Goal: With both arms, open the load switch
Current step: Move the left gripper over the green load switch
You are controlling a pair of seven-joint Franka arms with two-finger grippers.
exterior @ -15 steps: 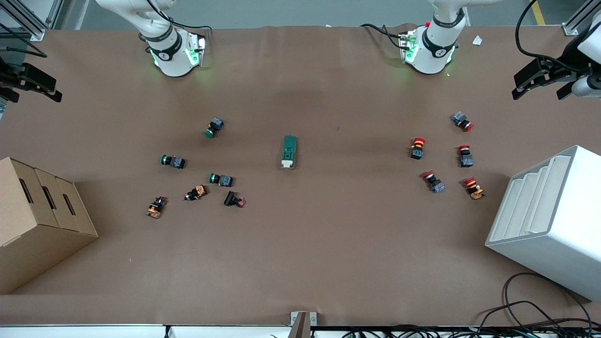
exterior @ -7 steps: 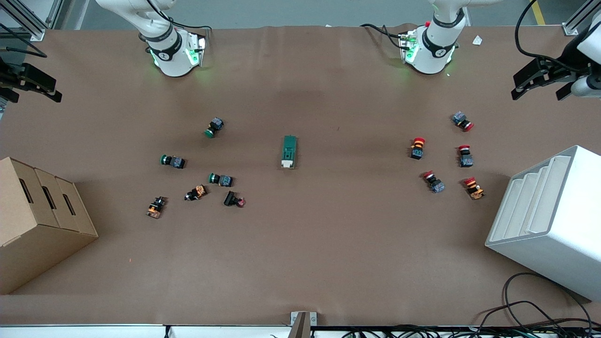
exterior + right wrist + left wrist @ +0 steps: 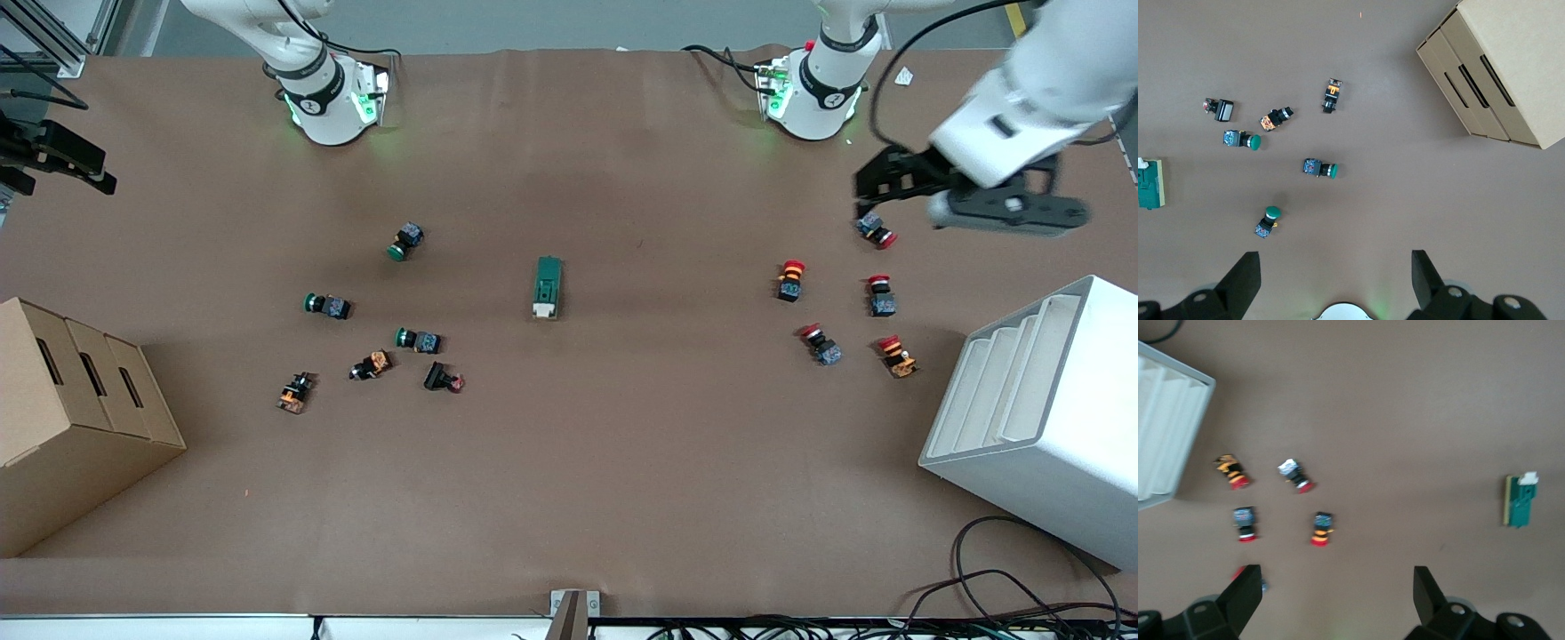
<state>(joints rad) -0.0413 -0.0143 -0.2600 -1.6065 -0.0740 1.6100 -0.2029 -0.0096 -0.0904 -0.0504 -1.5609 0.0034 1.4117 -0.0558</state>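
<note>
The load switch [image 3: 548, 287] is a dark-green block with a white lever end. It lies flat at the middle of the table, white end toward the front camera. It also shows in the left wrist view [image 3: 1520, 500] and at the edge of the right wrist view [image 3: 1150, 185]. My left gripper [image 3: 876, 188] hangs open over the red-capped push-button closest to the robot bases, well off from the switch; its fingers [image 3: 1245, 595] hold nothing. My right gripper [image 3: 100, 175] waits open at the right arm's end of the table, its fingers [image 3: 1243, 277] empty.
Several red-capped push-buttons [image 3: 791, 278] lie toward the left arm's end and several green-capped and dark ones [image 3: 405, 241] toward the right arm's end. A cardboard box [image 3: 71, 418] and a white stepped bin [image 3: 1040, 418] stand at the table's two ends.
The left arm has swung in from the table's edge and now hangs over the red push-buttons. The right arm and the load switch have not moved.
</note>
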